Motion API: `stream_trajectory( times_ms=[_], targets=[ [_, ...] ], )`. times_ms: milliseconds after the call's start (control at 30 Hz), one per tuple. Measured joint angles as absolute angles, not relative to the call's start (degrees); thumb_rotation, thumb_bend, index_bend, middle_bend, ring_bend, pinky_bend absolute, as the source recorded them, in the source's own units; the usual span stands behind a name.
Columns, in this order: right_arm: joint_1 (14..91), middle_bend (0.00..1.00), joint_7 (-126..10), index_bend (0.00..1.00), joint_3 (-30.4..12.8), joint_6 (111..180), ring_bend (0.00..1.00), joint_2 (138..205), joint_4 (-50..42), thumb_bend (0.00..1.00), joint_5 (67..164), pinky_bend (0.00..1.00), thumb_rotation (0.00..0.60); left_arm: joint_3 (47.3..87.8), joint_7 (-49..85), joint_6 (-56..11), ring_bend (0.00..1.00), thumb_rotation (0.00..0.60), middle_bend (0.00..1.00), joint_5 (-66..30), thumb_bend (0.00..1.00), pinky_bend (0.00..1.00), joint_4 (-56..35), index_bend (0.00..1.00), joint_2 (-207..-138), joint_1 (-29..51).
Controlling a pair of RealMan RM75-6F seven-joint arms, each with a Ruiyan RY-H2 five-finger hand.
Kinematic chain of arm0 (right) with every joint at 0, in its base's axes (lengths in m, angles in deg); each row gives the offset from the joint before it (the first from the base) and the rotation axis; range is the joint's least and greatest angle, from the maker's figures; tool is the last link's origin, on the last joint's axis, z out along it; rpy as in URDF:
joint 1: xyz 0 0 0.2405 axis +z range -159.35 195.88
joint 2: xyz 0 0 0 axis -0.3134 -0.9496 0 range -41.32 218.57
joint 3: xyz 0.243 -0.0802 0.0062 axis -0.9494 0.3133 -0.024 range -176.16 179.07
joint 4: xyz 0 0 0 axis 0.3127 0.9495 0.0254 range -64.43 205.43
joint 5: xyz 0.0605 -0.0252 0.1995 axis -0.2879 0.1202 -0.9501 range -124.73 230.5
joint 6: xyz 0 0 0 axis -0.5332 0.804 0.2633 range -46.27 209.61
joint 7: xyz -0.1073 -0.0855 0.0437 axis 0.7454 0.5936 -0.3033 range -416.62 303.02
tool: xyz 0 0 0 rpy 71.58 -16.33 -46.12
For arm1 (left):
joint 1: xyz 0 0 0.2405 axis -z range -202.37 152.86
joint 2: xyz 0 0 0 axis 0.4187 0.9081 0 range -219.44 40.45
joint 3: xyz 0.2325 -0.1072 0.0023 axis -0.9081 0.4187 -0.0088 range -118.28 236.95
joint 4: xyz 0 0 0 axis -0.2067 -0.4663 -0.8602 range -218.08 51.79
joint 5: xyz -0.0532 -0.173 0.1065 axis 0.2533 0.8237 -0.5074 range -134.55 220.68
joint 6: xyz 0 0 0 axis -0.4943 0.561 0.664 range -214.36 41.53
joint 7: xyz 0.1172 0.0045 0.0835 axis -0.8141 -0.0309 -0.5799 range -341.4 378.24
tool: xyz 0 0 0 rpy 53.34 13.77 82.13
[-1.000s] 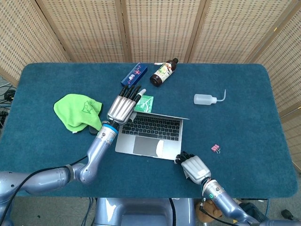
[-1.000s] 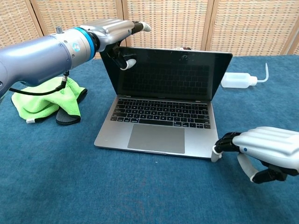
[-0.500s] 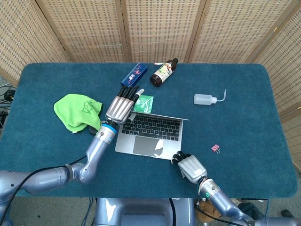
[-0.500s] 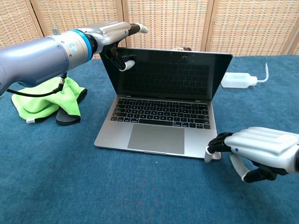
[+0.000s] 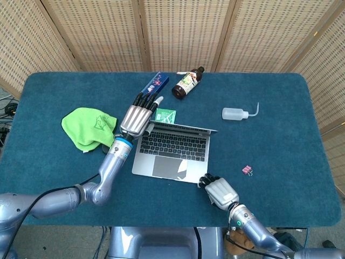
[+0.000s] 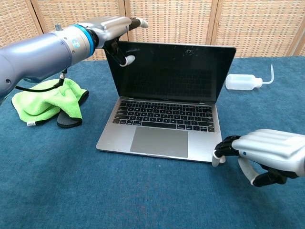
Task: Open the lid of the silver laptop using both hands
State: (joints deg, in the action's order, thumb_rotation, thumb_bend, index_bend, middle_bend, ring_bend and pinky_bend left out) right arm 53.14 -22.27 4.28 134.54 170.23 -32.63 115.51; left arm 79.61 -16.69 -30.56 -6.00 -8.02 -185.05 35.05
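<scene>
A: Where does the silver laptop (image 6: 164, 117) sit?

B: Around the middle of the blue table (image 5: 280, 156), a little toward its front edge, with the lid (image 6: 172, 71) raised upright and the dark screen facing the robot.

A: And the left hand (image 5: 137, 117)?

B: It is at the lid's upper left corner. The fingers (image 6: 125, 23) lie stretched out over the top edge, and the thumb (image 6: 127, 60) rests against the screen side, pushing the lid back. The forearm reaches in from the table's front left, sloping upward.

A: The right hand (image 6: 269, 152)?

B: Low, near the front edge of the table, palm down, by the front right corner of the laptop base. Its fingers are curled, with dark fingertips (image 6: 224, 147) touching that corner; whether they actually grip it cannot be told.

A: Anything else on the table?

B: A green cloth (image 5: 86, 127) toward the left edge; a blue box (image 5: 153, 84) and a brown bottle (image 5: 187, 83) lying near the back edge; a clear squeeze bottle (image 5: 237, 113) toward the right; a small pink clip (image 5: 247, 170) right of the laptop; a green packet (image 5: 165, 115) just behind the lid.
</scene>
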Motion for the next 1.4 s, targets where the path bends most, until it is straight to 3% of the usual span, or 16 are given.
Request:
stream_trajectory(
  times_ms=[267, 533, 767, 933, 1133, 1400],
  targets=[
    [53.7, 0.2, -23.0, 0.23, 4.8, 134.0, 0.1, 169.8, -32.9, 1.0, 116.1, 0.28, 0.6, 79.6, -17.8, -31.2, 0.0, 0.6, 0.0, -4.9, 0.44, 0.0, -11.1, 0.0, -185.2, 36.7],
    [54.0, 0.2, -23.3, 0.23, 4.9, 134.1, 0.1, 169.5, -33.3, 1.0, 116.1, 0.28, 0.6, 79.3, -18.3, -31.6, 0.0, 0.6, 0.0, -5.7, 0.3, 0.0, -13.8, 0.0, -185.9, 38.5],
    [54.2, 0.2, -24.6, 0.23, 4.8, 133.8, 0.1, 169.3, -33.3, 1.0, 116.2, 0.28, 0.6, 79.5, -16.9, -30.9, 0.0, 0.6, 0.0, -8.3, 0.3, 0.0, -17.2, 0.0, -187.0, 39.7],
    [54.3, 0.21, -25.1, 0.23, 4.9, 133.8, 0.1, 169.2, -33.1, 1.0, 116.5, 0.28, 0.6, 79.7, -16.6, -31.0, 0.0, 0.6, 0.0, -8.3, 0.32, 0.0, -18.6, 0.0, -187.4, 40.0],
    [54.4, 0.2, -25.6, 0.23, 5.1, 133.8, 0.1, 169.2, -32.8, 1.0, 116.7, 0.28, 0.6, 79.9, -16.5, -31.7, 0.0, 0.6, 0.0, -7.4, 0.5, 0.0, -20.6, 0.0, -187.9, 40.3],
    [54.5, 0.2, -25.9, 0.23, 5.1, 133.8, 0.1, 169.2, -32.6, 1.0, 116.8, 0.28, 0.6, 80.0, -16.2, -32.2, 0.0, 0.6, 0.0, -6.9, 0.49, 0.0, -22.1, 0.0, -188.1, 40.5]
  ],
)
